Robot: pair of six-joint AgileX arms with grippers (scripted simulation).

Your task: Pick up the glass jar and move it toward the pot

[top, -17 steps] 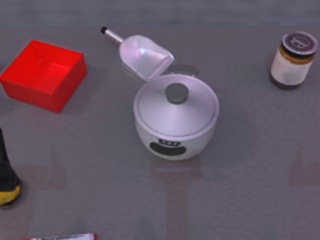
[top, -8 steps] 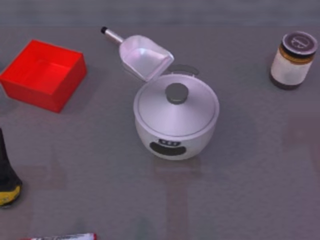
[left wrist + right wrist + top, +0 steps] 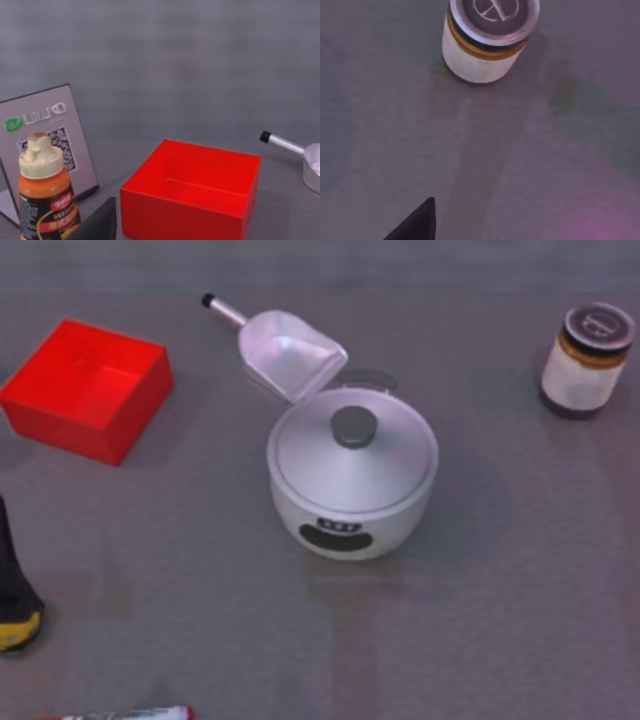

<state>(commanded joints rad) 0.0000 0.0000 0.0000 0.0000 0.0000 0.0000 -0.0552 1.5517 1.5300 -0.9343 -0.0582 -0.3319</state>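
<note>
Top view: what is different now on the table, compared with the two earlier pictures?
Nothing on the table has visibly moved. The glass jar stands upright at the far right, apart from the pot in the middle, as before, and nothing holds it. The white scoop, the red box and the black-and-yellow object also kept their places. No gripper shows in the top view in any of the three pictures.

Grey table (image 3: 500,620), silvery-white pot (image 3: 352,472) at centre, white scoop (image 3: 284,348) just behind it, red box (image 3: 88,388) to its left, glass jar (image 3: 587,360) far right, black-and-yellow object (image 3: 14,600) at left edge
</note>
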